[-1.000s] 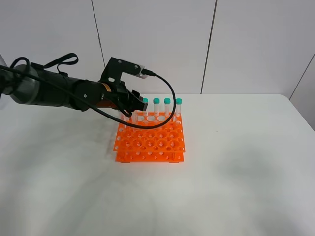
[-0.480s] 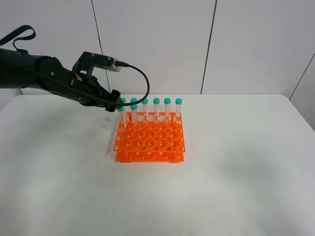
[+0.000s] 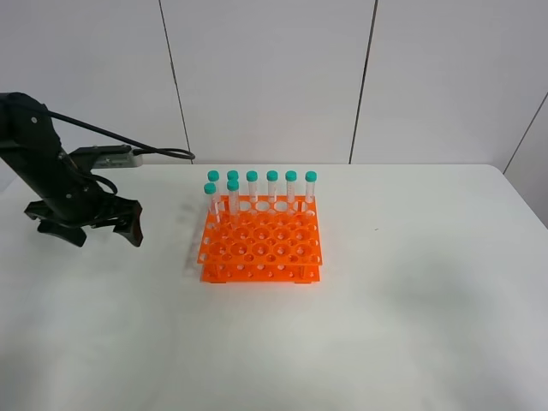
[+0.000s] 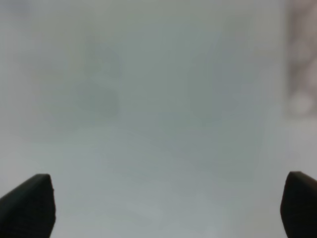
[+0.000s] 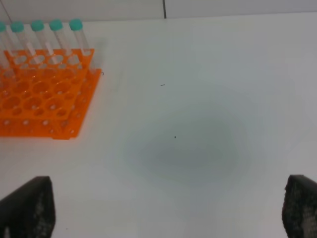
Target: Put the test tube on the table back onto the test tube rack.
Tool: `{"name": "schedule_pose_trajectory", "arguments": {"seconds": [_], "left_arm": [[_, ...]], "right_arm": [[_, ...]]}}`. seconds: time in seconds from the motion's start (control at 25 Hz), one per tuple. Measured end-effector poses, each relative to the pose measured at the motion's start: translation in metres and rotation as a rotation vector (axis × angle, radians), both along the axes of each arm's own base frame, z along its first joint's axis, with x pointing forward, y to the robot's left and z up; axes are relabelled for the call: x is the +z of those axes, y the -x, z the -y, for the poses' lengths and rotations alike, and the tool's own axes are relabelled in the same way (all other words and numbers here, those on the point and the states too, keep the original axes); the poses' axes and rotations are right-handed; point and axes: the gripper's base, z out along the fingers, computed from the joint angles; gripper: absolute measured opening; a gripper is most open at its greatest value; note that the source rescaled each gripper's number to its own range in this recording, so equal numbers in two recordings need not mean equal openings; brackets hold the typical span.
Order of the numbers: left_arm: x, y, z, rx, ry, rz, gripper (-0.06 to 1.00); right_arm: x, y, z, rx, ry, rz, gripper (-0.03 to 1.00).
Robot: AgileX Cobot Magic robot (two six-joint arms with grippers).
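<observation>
At the left edge of the high exterior frame we keep our left gripper [image 3: 86,229] low over the table [image 3: 411,282], well apart from the test tube rack [image 3: 261,242] in the middle of the frame; its two dark fingers stand spread with nothing between them, which fits a claw moving clear of the rack so as not to knock the caps. The rack carries eight teal-capped tubes: six in a line along its far edge and two a row nearer, at its left end. One of those two, the test tube [image 3: 211,204] at the rack's upper left corner, stands upright in a hole, and we cannot tell it apart from its neighbours by look; no tube lies on the bare tabletop, so we judge the putting-back done. In the left wrist view only the tips of the spread fingers [image 4: 27,206] show at the lower corners over blurred white surface, empty. In the right wrist view our right gripper [image 5: 163,210] is likewise released, fingertips wide at the lower corners, holding nothing; the rack sits in the upper left of that frame with five capped tubes showing, the table between bare.
</observation>
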Motion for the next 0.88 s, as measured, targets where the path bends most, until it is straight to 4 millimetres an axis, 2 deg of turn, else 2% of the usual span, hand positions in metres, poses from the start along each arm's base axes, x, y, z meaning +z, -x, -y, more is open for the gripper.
{"name": "schedule_pose_trajectory", "arguments": {"seconds": [0.16,0.36,0.44,0.64,0.88], "left_arm": [[-0.002,0.012,-0.02,0.065,0.005,-0.144,1.0],[0.015,0.037,-0.026,0.082,0.006,-0.154,1.0],[0.026,0.055,-0.026,0.081,0.005,-0.129,1.0],[0.048,0.116,-0.026,0.073,-0.009,-0.056,1.0],[0.058,0.194,-0.026,0.056,-0.014,0.111,1.0]], "right_arm": [[0.0,0.0,0.0,0.0,0.0,0.0,1.0],[0.0,0.0,0.0,0.0,0.0,0.0,1.0],[0.0,0.0,0.0,0.0,0.0,0.0,1.0],[0.0,0.0,0.0,0.0,0.0,0.0,1.0],[0.0,0.0,0.0,0.0,0.0,0.0,1.0]]}}
